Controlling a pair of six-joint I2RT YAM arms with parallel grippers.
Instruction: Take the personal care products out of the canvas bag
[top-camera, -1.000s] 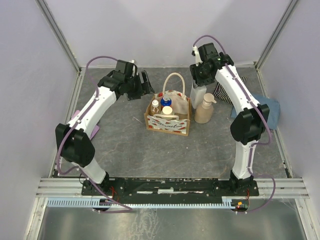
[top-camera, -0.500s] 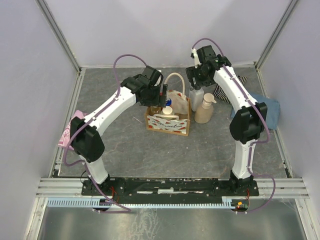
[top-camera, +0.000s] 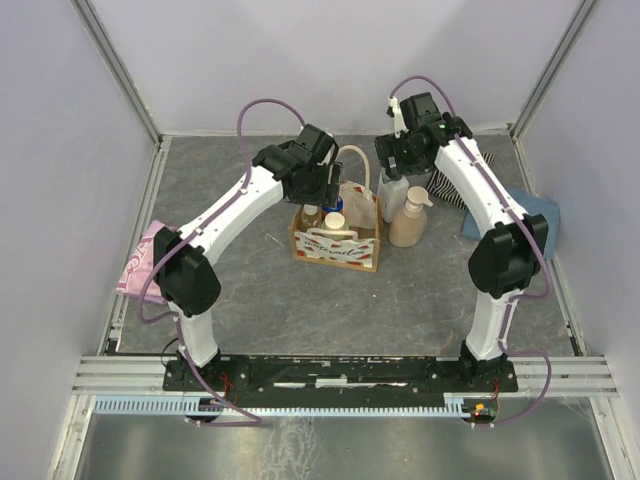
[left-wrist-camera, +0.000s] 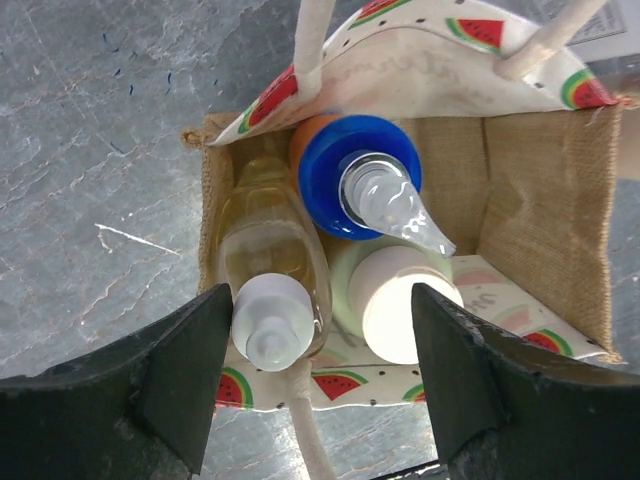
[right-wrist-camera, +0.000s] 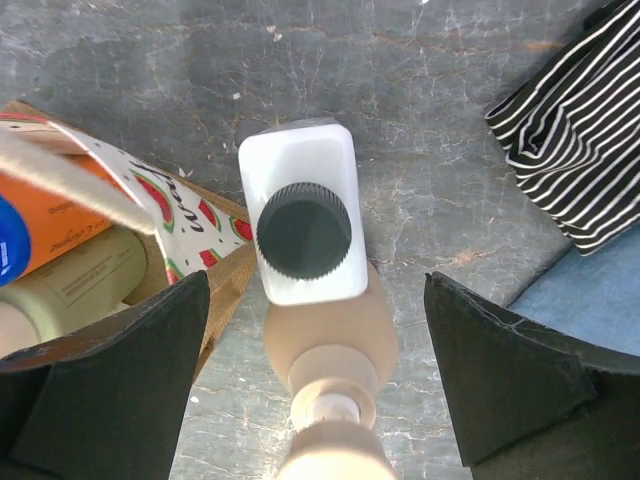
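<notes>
While the left arm (top-camera: 235, 205) hides the bag's (top-camera: 335, 245) far left corner from above, the wrist view shows 3 bottles inside, bodies half hidden: yellowish bottle (left-wrist-camera: 265, 250), orange bottle (left-wrist-camera: 355, 175), whitish bottle (left-wrist-camera: 405, 305). The bag sits mid-table, toward the far edge. Left gripper (left-wrist-camera: 320, 345) hovers over it, fingers spread, empty. Right gripper (right-wrist-camera: 315, 370), also spread, hangs over a black-capped bottle (right-wrist-camera: 300, 225) and pump bottle (top-camera: 410, 218). A striped cloth (right-wrist-camera: 570, 150) is cut off. Grey marbled tabletop (top-camera: 300, 310), lilac walls (top-camera: 320, 60).
</notes>
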